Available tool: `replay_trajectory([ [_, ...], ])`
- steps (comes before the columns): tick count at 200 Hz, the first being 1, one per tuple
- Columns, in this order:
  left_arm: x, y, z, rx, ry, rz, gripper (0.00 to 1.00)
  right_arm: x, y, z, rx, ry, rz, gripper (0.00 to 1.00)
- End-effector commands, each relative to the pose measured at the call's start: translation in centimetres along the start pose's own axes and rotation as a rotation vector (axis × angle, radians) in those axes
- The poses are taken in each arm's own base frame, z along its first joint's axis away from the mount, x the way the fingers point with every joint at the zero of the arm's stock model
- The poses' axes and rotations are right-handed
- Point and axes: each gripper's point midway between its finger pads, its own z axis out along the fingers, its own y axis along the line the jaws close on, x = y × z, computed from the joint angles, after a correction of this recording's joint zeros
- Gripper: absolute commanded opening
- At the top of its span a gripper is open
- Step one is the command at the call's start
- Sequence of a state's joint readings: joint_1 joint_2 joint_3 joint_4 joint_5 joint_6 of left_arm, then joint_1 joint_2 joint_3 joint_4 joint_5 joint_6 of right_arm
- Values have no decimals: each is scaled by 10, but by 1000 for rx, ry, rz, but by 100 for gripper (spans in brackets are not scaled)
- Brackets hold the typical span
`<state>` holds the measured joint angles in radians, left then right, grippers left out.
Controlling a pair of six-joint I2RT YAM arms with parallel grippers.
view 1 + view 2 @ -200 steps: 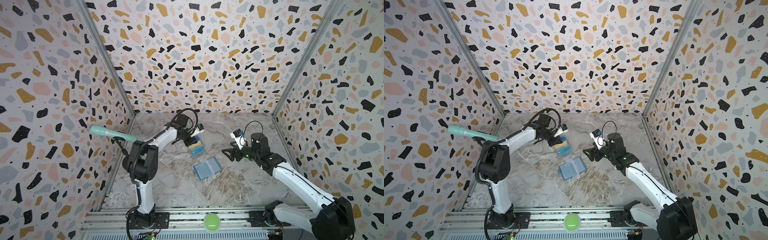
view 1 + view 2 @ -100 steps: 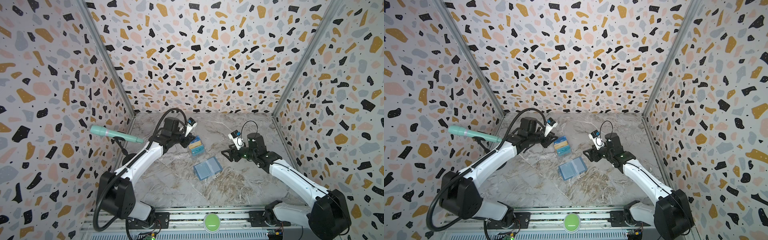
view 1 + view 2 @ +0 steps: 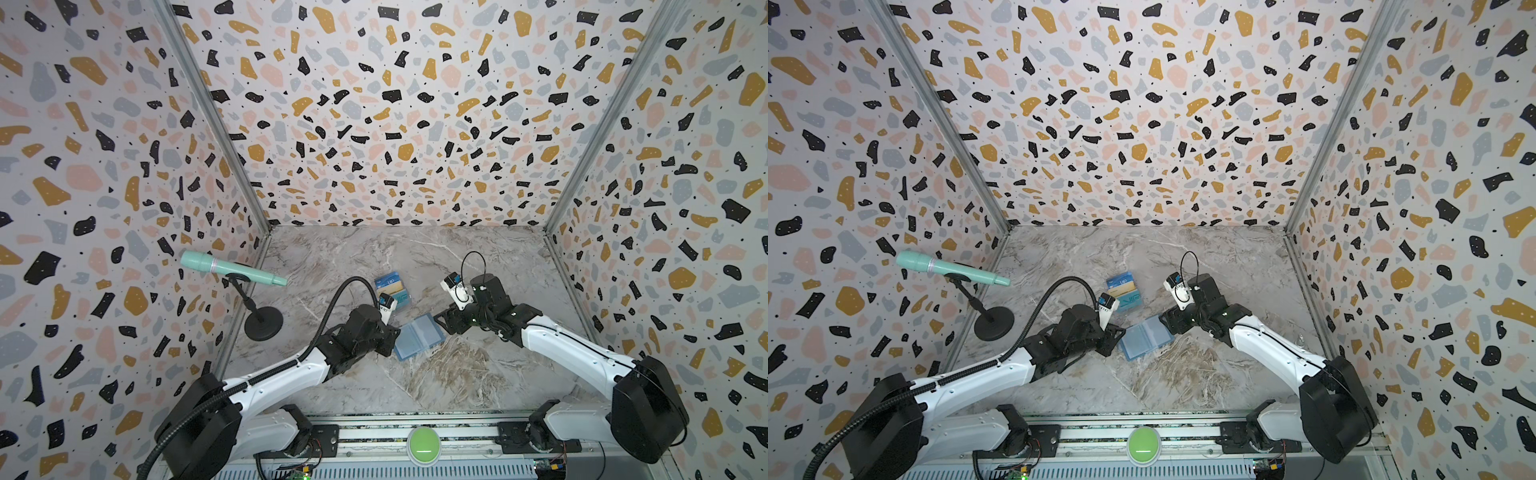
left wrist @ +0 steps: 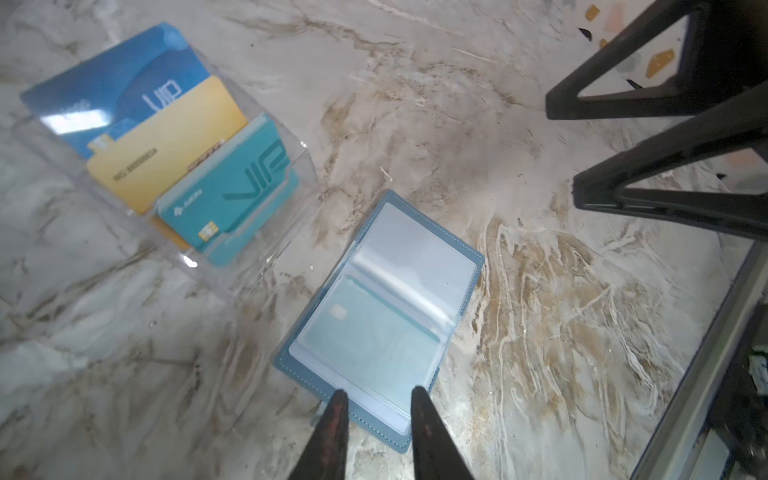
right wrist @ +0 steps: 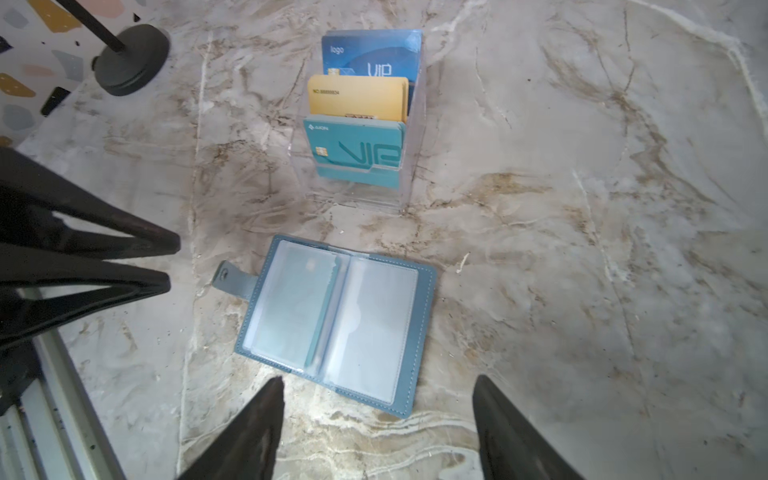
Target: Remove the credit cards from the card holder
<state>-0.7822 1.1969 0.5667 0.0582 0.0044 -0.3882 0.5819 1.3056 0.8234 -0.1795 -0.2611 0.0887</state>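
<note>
The dusty-blue card holder lies open flat on the marble table. In its clear sleeve on the snap-tab side sits a teal credit card. The other sleeve looks empty. My left gripper hovers low over the holder's left edge by the tab, jaws a narrow gap apart and holding nothing. From the opposite side, my right gripper stands wide open just off the holder's right edge, empty.
A clear acrylic stand behind the card holder holds blue, gold and teal cards. A teal microphone on a black round base stands at the left wall. A green button sits on the front rail.
My left arm swung away from the acrylic stand and came forward to the card holder's left edge. The right gripper edged closer to the holder.
</note>
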Motion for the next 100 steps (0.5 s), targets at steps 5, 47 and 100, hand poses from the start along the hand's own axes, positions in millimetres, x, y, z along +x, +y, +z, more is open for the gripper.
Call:
replay_trajectory([
  [5,-31,-5,3,-68,-173,-133,29,-19,-9,-7,61,-39,22,72],
  [47,-14,-24,22,-104,-152,-169,29,-18,-11,-5,70,-40,43,72],
  [100,16,-1,22,-210,-84,-200,29,-16,-13,-7,79,-39,46,72],
])
